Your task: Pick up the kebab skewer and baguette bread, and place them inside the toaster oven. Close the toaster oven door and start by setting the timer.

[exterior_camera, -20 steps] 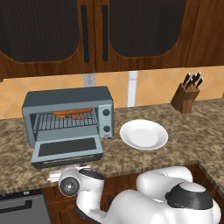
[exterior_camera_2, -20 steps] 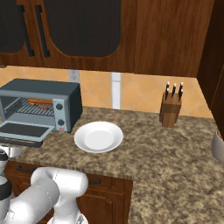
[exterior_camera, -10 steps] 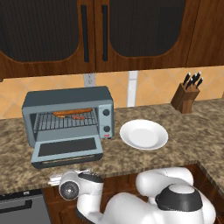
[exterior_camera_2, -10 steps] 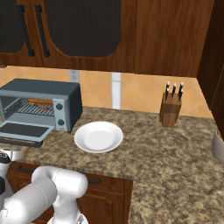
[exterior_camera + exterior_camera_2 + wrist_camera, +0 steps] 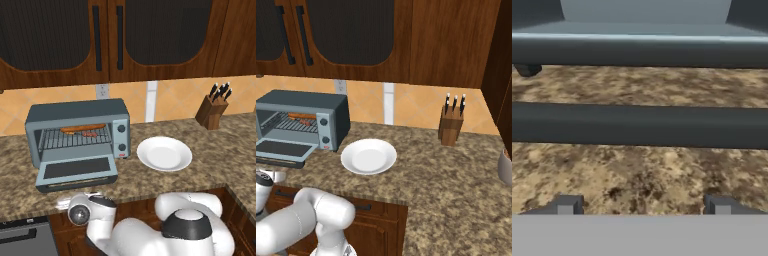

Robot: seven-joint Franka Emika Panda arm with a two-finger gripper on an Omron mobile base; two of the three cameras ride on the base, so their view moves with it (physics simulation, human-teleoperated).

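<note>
The blue-grey toaster oven (image 5: 77, 113) (image 5: 302, 100) stands on the counter with its door (image 5: 77, 168) (image 5: 278, 148) folded down flat. Inside, on the wire rack, the orange-brown baguette bread (image 5: 83, 128) (image 5: 298, 116) lies toward the back. The thin kebab skewer (image 5: 90, 133) (image 5: 306, 121) lies just in front of it. My gripper (image 5: 643, 206) (image 5: 65, 202) hangs low off the counter's front edge, below the door. It is open, its fingertips (image 5: 567, 205) wide apart, facing the door's bar handle (image 5: 640, 125), which runs across close ahead. Nothing is between the fingers.
A white plate (image 5: 164, 153) (image 5: 368, 156) sits right of the oven. A knife block (image 5: 214, 111) (image 5: 451, 125) stands at the back right. Dark wood cabinets hang above. A stove front (image 5: 22, 240) is at the lower left.
The hand has stayed below the open door, shifting only slightly, and the arm's elbow has moved a little. The oven, food and plate have not moved.
</note>
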